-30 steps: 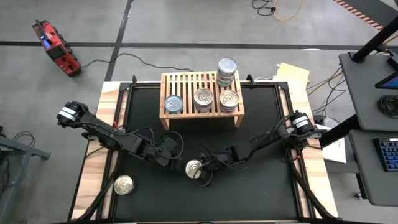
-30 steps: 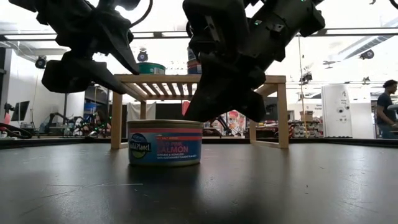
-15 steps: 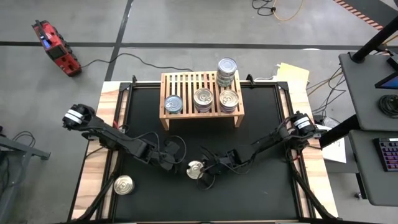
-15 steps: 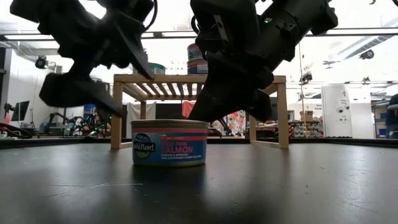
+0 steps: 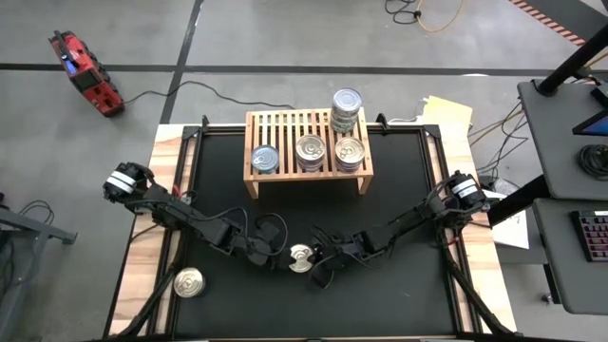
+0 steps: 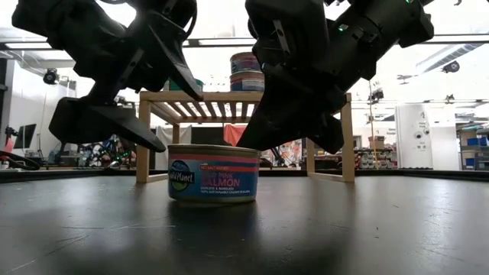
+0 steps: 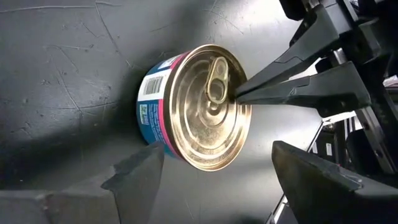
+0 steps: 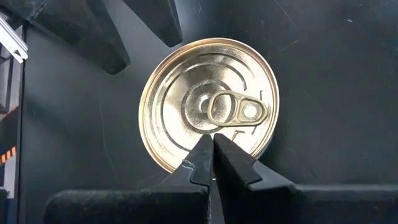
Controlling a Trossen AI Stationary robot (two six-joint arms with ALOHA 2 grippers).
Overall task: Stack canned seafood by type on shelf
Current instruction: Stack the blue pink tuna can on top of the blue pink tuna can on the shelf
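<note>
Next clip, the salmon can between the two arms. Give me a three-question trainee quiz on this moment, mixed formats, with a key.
1. True or false: the left gripper is clamped on the salmon can.
2. Multiple choice: where are the right gripper's closed tips? A) on the can's gold lid, beside the pull tab; B) under the wooden shelf; C) around the can near the mat's front left corner.
3. Fill in: the tallest stack of cans stands at the shelf's back ____ corner in the high view.

Key: 1 false, its fingers stand open either side of the can. 2 A. 3 right.
</note>
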